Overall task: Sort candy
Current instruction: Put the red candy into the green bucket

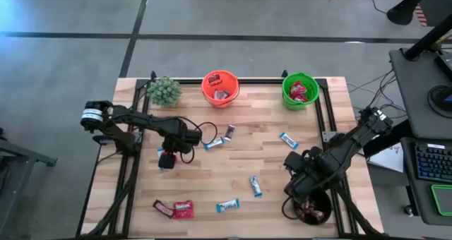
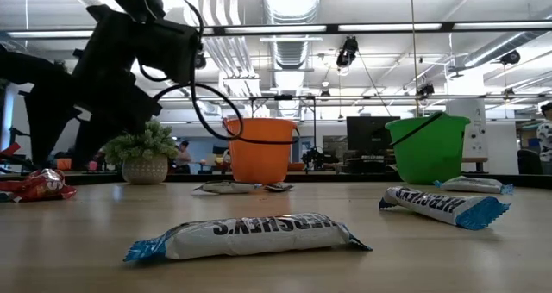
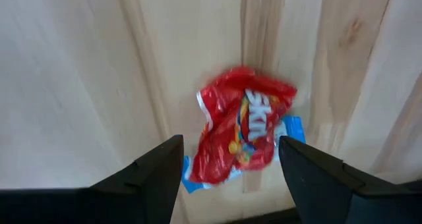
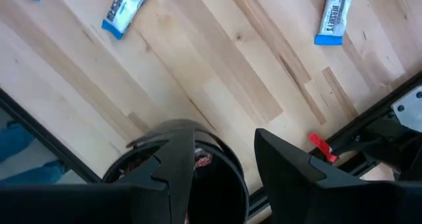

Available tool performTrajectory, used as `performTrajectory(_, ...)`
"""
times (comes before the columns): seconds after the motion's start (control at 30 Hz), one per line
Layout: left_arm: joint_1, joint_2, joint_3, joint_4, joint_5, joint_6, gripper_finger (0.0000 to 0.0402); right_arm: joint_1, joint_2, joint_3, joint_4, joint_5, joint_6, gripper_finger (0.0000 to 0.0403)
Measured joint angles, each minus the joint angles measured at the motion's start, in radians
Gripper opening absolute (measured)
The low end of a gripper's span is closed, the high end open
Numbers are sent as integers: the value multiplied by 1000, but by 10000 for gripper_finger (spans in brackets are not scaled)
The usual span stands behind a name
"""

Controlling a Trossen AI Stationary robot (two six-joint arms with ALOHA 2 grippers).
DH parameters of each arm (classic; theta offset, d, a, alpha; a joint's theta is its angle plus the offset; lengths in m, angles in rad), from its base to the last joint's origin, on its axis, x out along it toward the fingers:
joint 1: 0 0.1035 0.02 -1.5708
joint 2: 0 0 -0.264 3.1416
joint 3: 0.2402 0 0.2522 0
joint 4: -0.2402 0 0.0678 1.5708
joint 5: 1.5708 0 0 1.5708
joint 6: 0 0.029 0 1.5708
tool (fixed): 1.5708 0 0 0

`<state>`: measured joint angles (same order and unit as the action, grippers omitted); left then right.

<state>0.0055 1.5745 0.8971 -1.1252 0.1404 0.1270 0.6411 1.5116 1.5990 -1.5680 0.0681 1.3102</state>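
While the left gripper [image 3: 227, 165] hangs with fingers apart directly above the red packet [image 3: 242, 126], it should descend straight, straddling the wrapper before closing.

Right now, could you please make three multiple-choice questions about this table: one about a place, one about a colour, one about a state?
1. Where is the left gripper?
A. Over a red candy packet
B. Inside the orange bucket
C. Beside the plant

2. What colour is the bucket under the right gripper?
A. Orange
B. Green
C. Black

3. How are the left gripper's fingers?
A. Shut on a blue-and-white bar
B. Open, holding nothing
C. Shut on the packet

Answers: 1 A, the left wrist view shows the packet between the fingers, on the wood. 2 C, the high view shows a dark bucket there. 3 B, the fingers stand apart on either side of the packet.
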Motion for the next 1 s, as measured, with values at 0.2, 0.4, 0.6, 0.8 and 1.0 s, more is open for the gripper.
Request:
performTrajectory(0.2,2,0,-36,38,-1,6,231,-17,0,4,3,0,7,151)
performTrajectory(0.4,14,0,-43,50,-1,7,231,-16,0,16,6,0,21,151)
performTrajectory(0.6,39,0,-43,52,-1,7,231,-16,0,16,6,1,32,151)
performTrajectory(0.8,45,0,-43,52,-1,7,231,-16,0,16,6,1,33,151)
performTrajectory(1.0,45,0,-46,53,34,16,231,-16,1,17,6,1,33,151)
